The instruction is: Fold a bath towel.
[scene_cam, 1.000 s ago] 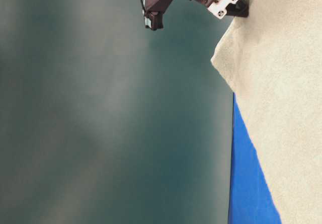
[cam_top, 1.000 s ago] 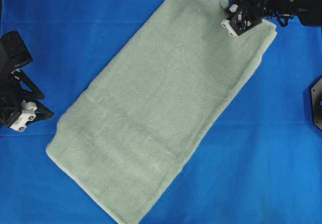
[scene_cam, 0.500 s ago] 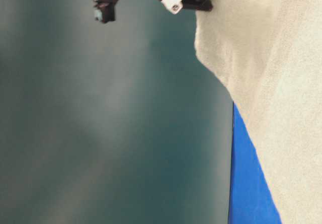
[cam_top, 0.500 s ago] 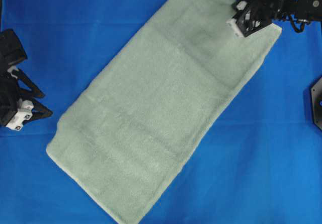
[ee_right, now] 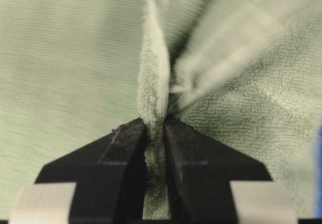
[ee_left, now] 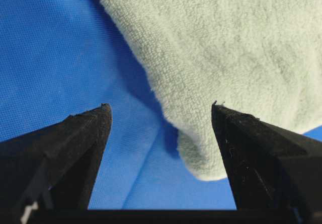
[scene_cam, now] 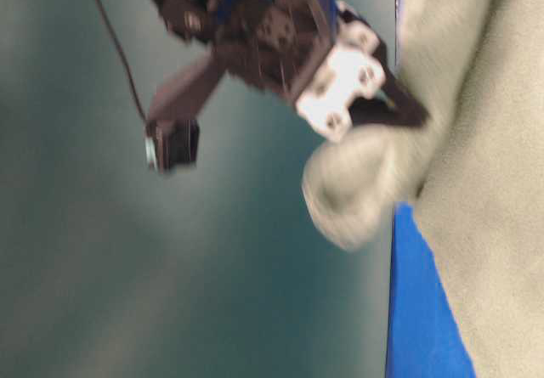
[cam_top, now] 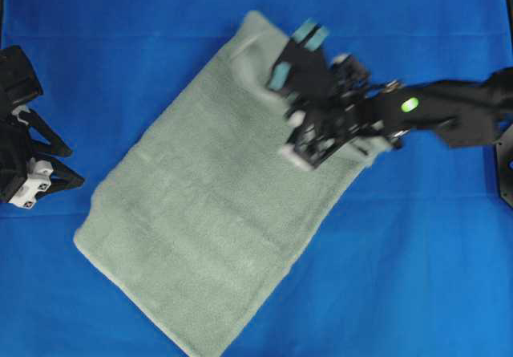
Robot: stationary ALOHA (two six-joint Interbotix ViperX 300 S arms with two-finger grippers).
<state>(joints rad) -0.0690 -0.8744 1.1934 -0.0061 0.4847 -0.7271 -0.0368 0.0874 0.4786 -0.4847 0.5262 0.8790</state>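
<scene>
Overhead: blue cloth (cam_top: 417,253) surrounds bath towel (cam_top: 200,229); the right arm blocks part of it.

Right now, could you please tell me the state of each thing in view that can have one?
Towel: mostly flat on the blue cloth, far end lifted and folding over.
Right gripper: shut on a pinched ridge of towel.
Left gripper: open, empty, low over the blue cloth beside a towel corner.

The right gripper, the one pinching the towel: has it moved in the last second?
Yes. The right gripper, shut on the bath towel, has swung from the towel's far corner toward its middle, folding that corner over the towel itself.
</scene>
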